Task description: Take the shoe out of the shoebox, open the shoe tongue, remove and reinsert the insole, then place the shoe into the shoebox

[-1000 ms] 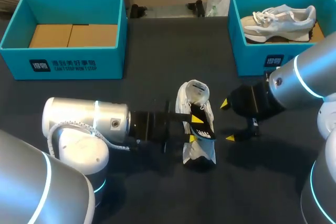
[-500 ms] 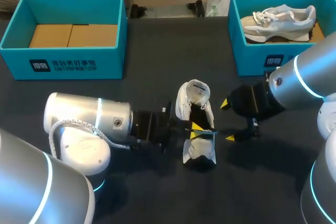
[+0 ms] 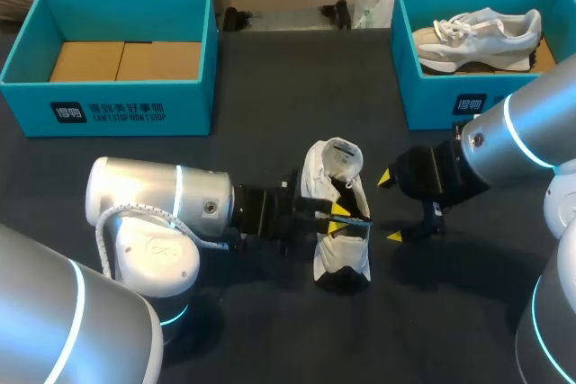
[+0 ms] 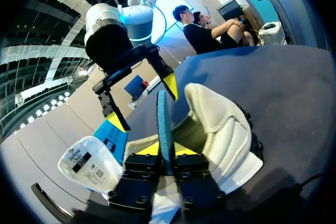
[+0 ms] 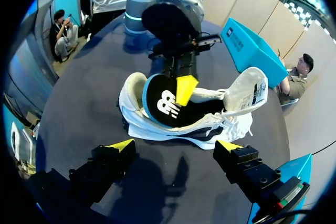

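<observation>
Left gripper point(image 4: 165, 149) clamped on the insole point(image 5: 163, 103), which sits partly inside the shoe point(image 3: 340, 256).
The insole's blue edge stands between the yellow tips, and its black face bears a white logo. The white shoe lies mid-table with the printed tongue label point(image 4: 84, 162) showing. The right gripper point(image 3: 391, 207) hangs just beside it, fingers spread and holding nothing. Black print marks the left shoebox point(image 3: 108, 112) and the right shoebox point(image 3: 432, 107), which holds a second shoe point(image 3: 477, 35).
</observation>
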Action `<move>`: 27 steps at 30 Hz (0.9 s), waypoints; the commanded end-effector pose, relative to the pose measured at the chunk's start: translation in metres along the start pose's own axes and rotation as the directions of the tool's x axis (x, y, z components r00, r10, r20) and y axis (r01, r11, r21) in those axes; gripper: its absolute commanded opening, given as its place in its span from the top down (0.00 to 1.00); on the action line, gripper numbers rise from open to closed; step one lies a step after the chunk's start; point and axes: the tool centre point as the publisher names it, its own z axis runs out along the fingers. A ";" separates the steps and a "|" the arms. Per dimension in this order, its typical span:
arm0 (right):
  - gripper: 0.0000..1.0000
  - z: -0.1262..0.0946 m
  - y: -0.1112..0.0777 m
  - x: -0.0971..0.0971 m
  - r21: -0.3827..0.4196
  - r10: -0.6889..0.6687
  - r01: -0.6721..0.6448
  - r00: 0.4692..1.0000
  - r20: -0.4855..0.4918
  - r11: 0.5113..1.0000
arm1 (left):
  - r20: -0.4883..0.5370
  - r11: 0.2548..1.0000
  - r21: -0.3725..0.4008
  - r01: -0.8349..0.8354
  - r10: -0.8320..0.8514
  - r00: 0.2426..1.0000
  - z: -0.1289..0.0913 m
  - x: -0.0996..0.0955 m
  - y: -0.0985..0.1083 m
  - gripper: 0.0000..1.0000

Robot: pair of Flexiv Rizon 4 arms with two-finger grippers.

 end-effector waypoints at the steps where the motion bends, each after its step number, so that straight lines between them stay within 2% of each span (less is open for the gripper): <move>1: 0.00 0.000 0.000 0.000 -0.001 -0.001 0.001 1.000 0.001 1.000 | 0.013 1.000 0.021 -0.003 0.002 1.000 -0.007 0.000 -0.012 0.63; 9: 0.00 0.000 0.000 0.000 -0.001 -0.001 0.001 1.000 0.001 1.000 | 0.014 0.999 0.051 0.003 -0.003 1.000 -0.013 0.003 -0.026 0.67; 13: 0.00 0.000 0.000 0.000 -0.001 -0.001 0.001 1.000 0.001 1.000 | 0.008 0.999 0.055 0.004 -0.004 1.000 -0.010 0.005 -0.027 0.74; 15: 0.00 0.000 0.000 0.000 -0.001 -0.001 0.001 1.000 0.001 1.000 | -0.001 0.999 0.053 0.005 -0.005 1.000 -0.006 0.007 -0.026 0.98; 16: 0.00 0.000 0.000 0.000 -0.001 -0.001 0.001 1.000 0.001 1.000 | -0.006 0.999 0.050 0.001 -0.001 1.000 -0.004 0.008 -0.023 1.00; 27: 0.00 0.000 0.000 0.000 -0.001 -0.001 0.001 1.000 0.001 1.000 | -0.039 1.000 0.004 -0.016 0.016 0.999 0.007 0.013 0.006 1.00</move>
